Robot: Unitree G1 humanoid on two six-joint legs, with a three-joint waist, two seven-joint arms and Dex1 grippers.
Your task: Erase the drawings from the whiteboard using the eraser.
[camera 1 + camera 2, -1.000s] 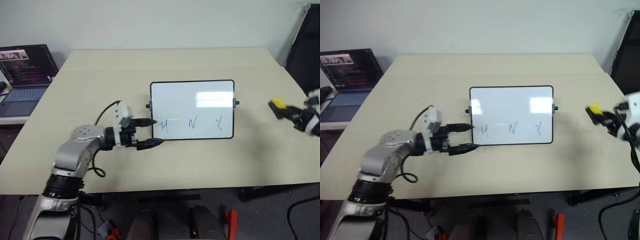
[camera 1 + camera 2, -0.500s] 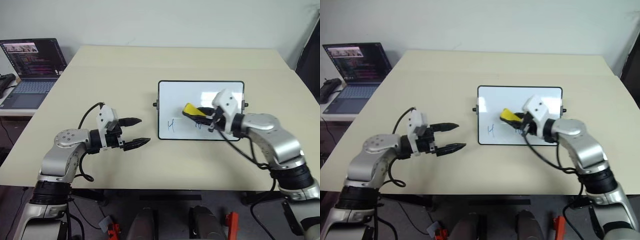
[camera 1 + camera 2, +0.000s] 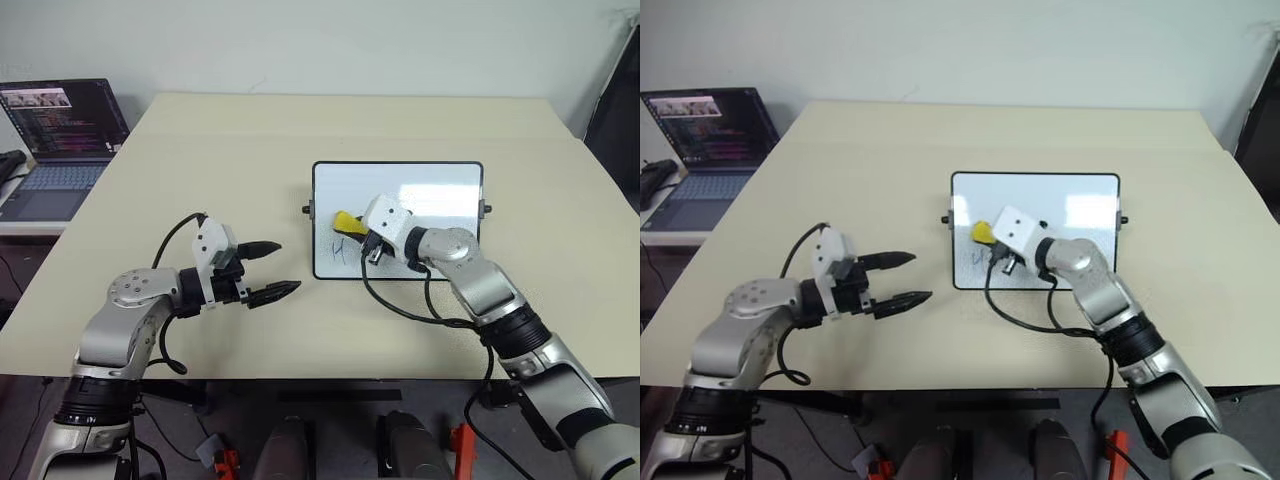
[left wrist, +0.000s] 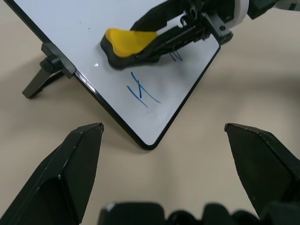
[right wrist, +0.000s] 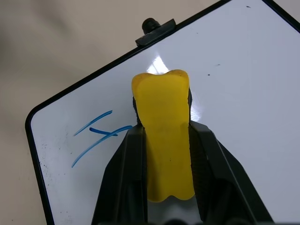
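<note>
Whiteboard, a glossy white rectangle with a thin dark frame and small black side knobs, stands propped at an angle near the middle of the beige worktop. The right tool is closed firmly on the small bright yellow eraser block and holds it over the board's left part, just beside the blue H-like scribble. A second blue mark is partly covered by the tool's fingers; a third one I cannot find. In my judgement the wiping step is just starting: next the eraser must press flat on the surface and slide across the H, then go on toward the other marks.

The left tool hovers above the worktop near the board's left edge, its two black fingers wide apart and holding nothing. An open dark laptop stands far off at the left. Nothing blocks the wiping path.
</note>
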